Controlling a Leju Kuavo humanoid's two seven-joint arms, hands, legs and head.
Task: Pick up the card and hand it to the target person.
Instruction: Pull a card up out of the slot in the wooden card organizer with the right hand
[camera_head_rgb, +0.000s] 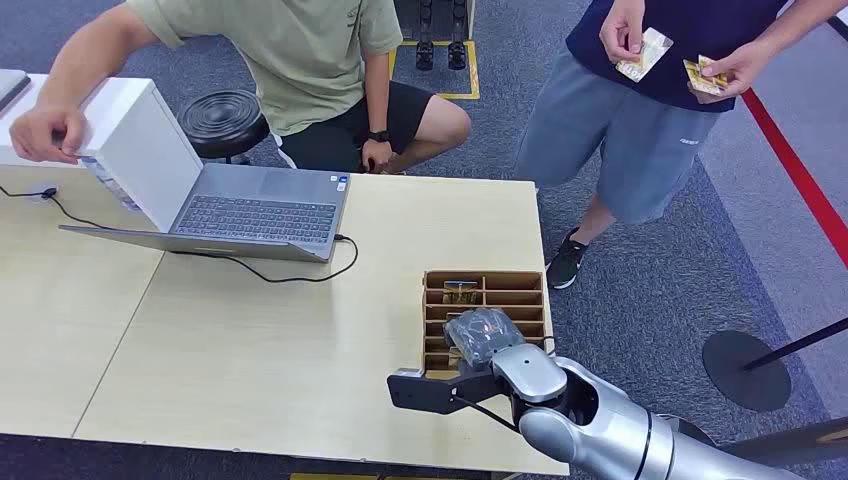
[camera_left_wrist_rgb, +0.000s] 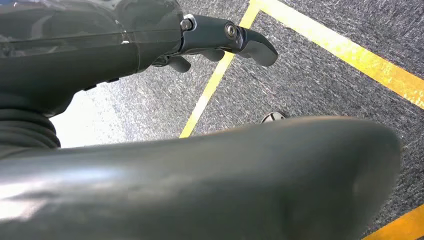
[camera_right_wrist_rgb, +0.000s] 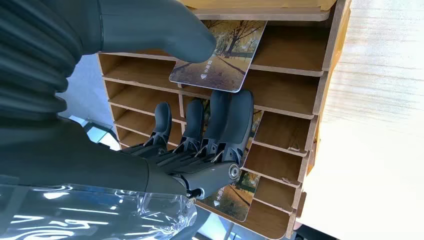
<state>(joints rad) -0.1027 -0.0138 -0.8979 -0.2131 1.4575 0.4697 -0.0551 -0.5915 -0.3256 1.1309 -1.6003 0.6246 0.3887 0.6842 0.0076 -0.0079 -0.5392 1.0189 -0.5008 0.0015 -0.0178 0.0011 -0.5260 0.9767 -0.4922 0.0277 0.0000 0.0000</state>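
Observation:
A wooden divider box (camera_head_rgb: 486, 274) stands at the table's right edge. My right hand (camera_head_rgb: 482, 333) hovers over its near slots. In the right wrist view a card (camera_right_wrist_rgb: 220, 56) with an autumn-tree picture stands in a slot. The thumb (camera_right_wrist_rgb: 165, 30) touches that card's corner, while the fingers (camera_right_wrist_rgb: 220, 125) stretch out on its other side with a gap between. Another card (camera_right_wrist_rgb: 234, 196) lies in a slot under the hand, and one more (camera_head_rgb: 460, 291) sits in a far slot. My left hand (camera_left_wrist_rgb: 225, 39) hangs over the carpet and holds nothing.
A standing person in grey shorts (camera_head_rgb: 640, 120) beyond the table's right corner holds cards (camera_head_rgb: 645, 52) in both hands. A seated person in a green shirt (camera_head_rgb: 290, 60) rests a hand on a white box (camera_head_rgb: 130, 130) beside an open laptop (camera_head_rgb: 250, 215), whose cable (camera_head_rgb: 300, 277) trails across the table.

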